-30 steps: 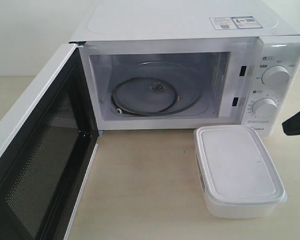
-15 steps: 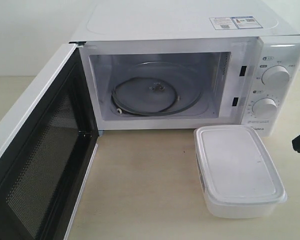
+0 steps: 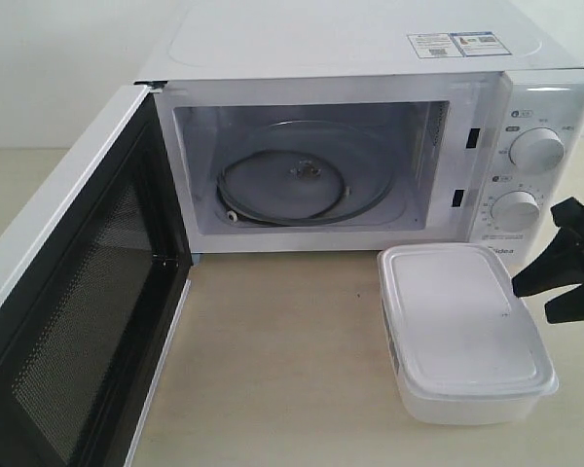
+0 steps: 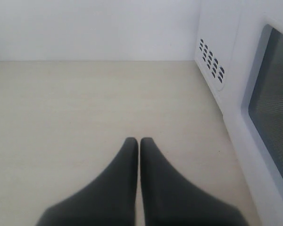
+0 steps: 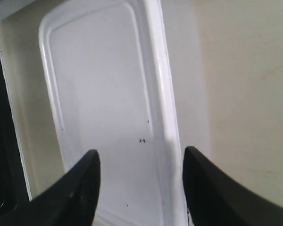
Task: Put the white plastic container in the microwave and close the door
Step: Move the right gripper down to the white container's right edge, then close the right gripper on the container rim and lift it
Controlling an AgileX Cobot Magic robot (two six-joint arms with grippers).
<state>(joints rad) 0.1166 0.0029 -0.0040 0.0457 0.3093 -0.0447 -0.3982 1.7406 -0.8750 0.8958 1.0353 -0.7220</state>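
Lidded container (image 3: 464, 331) on table (image 3: 273, 370), just before microwave (image 3: 350, 39); door (image 3: 68, 321) wide open. Right gripper (image 5: 140, 153) poised over container's long edge, fingers spread, empty. Left gripper (image 4: 137, 141) pinched together, empty. Container likely light, slick, flexible: grip by long edge.

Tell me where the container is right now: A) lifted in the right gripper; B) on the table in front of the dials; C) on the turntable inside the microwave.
B: the container rests on the table below the dials, not on the turntable, and the right gripper is open.
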